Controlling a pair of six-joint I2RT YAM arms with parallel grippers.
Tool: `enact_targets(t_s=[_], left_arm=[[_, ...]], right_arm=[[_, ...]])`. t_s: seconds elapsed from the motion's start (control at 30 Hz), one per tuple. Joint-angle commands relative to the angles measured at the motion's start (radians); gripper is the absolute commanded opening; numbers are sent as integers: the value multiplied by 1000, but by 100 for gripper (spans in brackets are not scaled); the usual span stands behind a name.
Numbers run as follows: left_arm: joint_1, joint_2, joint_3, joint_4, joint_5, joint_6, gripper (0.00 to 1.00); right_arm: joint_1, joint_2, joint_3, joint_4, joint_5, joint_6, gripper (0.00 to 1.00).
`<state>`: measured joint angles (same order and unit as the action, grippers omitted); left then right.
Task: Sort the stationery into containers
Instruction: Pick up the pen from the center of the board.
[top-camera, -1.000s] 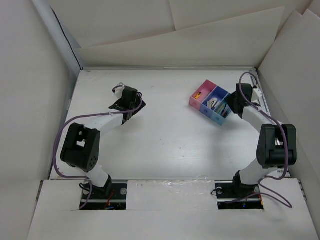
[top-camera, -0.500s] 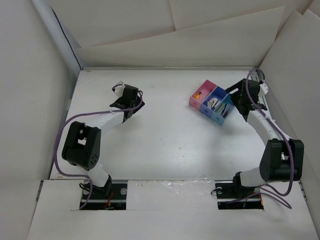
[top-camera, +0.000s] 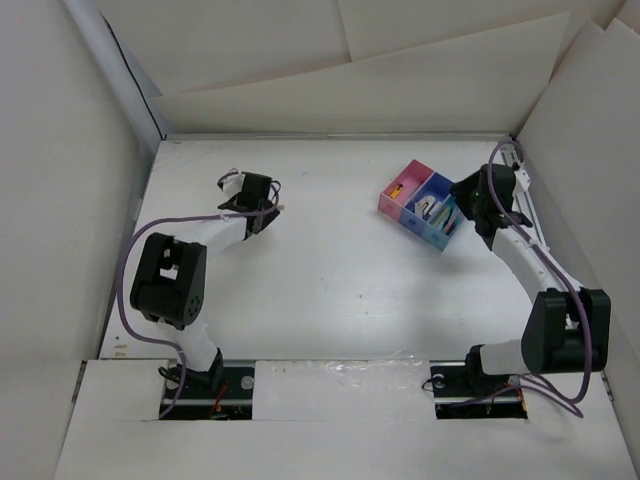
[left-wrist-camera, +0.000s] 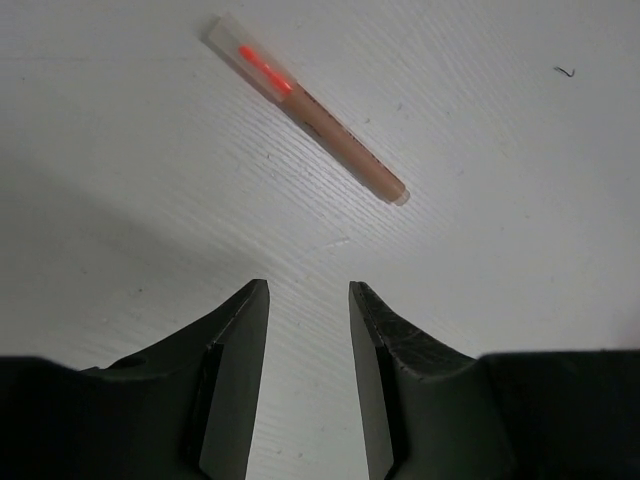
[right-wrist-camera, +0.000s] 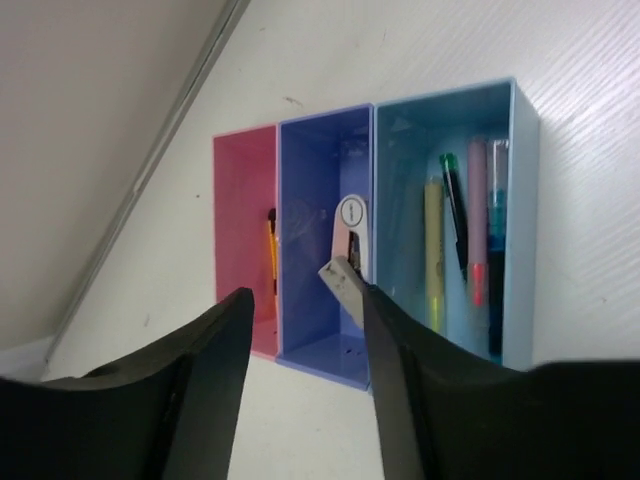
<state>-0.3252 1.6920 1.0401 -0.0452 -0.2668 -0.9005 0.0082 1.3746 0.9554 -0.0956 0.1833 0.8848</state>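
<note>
The right gripper (right-wrist-camera: 305, 325) is parted and empty, just before the purple-blue box (right-wrist-camera: 310, 190), which carries a white round-ended piece (right-wrist-camera: 352, 222). The pink box (right-wrist-camera: 240, 200) left of it holds a thin orange stick (right-wrist-camera: 271, 262); the light blue box (right-wrist-camera: 522, 220) on the right holds yellow, green, pink and teal pens (right-wrist-camera: 433, 250). The left gripper (left-wrist-camera: 308, 310), narrowly open and empty, faces an orange pen (left-wrist-camera: 320, 120) lying apart on the bench (left-wrist-camera: 500, 200). In the top view the row stands upper right, near the side board (top-camera: 585, 130).
</note>
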Motion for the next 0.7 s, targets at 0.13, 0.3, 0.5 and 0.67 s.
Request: enact_targets(t_s=[0.13,0.3,0.5,0.67], left_arm=[[46,83,110,-61,-8,-78,40],[80,146,144,-61,63,-158,46],[80,208,211,-81,63,-239,48],[80,247,259,-124,63,-273,48]], right_arm=[[73,-101,-46,66,-13,2,3],[142,-166,-58,66,-22,-7,17],[179,-221,-92,66,-51,-7,43],[245,-243,-101,66,-71,-17,53]])
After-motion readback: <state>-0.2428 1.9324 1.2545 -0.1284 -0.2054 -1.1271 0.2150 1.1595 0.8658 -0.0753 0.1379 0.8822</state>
